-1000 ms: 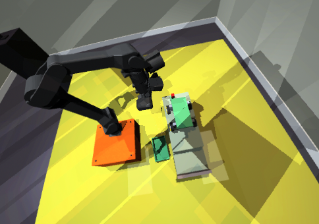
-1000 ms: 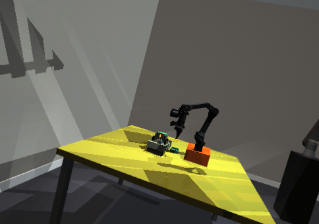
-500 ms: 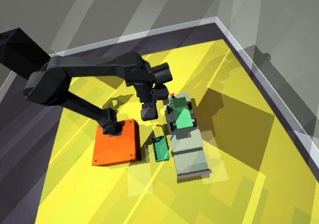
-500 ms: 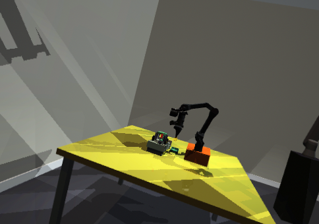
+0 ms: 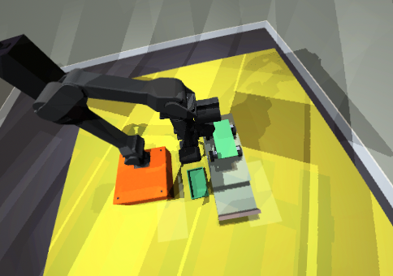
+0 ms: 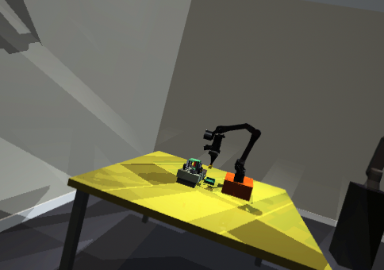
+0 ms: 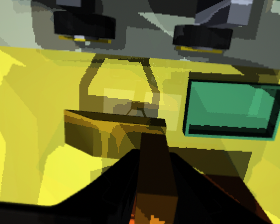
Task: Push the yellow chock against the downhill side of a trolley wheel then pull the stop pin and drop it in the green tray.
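Note:
My gripper (image 6: 213, 163) (image 7: 152, 158) is shut on the orange handle of the yellow chock (image 6: 210, 167) (image 7: 108, 131). The chock hangs above the table beside the ramp, its block crosswise in the wrist view; the arm hides it in the top view. The trolley (image 5: 224, 140) (image 6: 193, 160), with a green deck and black wheels, stands on the grey ramp (image 5: 232, 176) (image 6: 187, 175). Two of its wheels show at the top of the wrist view. The arm covers the pin's place in the top view; a small red patch shows under the deck in the exterior view. The green tray (image 5: 199, 183) (image 6: 209, 181) (image 7: 228, 105) is empty.
The orange base box (image 5: 144, 183) (image 6: 237, 187) carries the arm. The tray lies between this box and the ramp's lower part. The ramp has a raised lip (image 5: 239, 214) at its low end. The yellow table (image 5: 122, 240) (image 6: 159, 203) lies beneath everything.

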Robot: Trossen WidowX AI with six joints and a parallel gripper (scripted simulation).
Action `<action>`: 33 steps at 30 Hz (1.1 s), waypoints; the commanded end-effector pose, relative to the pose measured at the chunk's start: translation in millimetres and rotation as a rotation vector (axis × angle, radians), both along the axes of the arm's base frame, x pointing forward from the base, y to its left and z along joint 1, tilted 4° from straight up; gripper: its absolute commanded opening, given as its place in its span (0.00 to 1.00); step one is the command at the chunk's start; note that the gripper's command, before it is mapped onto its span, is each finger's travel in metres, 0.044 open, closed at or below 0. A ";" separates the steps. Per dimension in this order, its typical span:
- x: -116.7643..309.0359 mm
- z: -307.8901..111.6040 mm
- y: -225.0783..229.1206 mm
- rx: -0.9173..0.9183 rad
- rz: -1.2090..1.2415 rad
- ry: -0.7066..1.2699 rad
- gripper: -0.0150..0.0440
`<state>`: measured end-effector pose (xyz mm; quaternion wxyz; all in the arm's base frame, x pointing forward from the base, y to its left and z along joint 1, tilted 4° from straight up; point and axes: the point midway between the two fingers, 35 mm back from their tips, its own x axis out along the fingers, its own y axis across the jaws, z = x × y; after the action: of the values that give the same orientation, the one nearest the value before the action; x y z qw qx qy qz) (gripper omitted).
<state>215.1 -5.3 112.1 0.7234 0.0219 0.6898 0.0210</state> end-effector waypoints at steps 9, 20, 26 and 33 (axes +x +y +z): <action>10.3 -5.7 -41.2 0.001 0.003 -0.003 0.25; 20.9 -11.5 -85.7 -0.003 0.003 -0.003 0.25; 27.9 -14.6 -112.5 -0.005 0.003 -0.003 0.25; 34.7 -17.2 -136.8 -0.003 0.003 -0.003 0.25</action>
<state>247.3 -135.3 95.3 0.7234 0.0197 0.6899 0.0174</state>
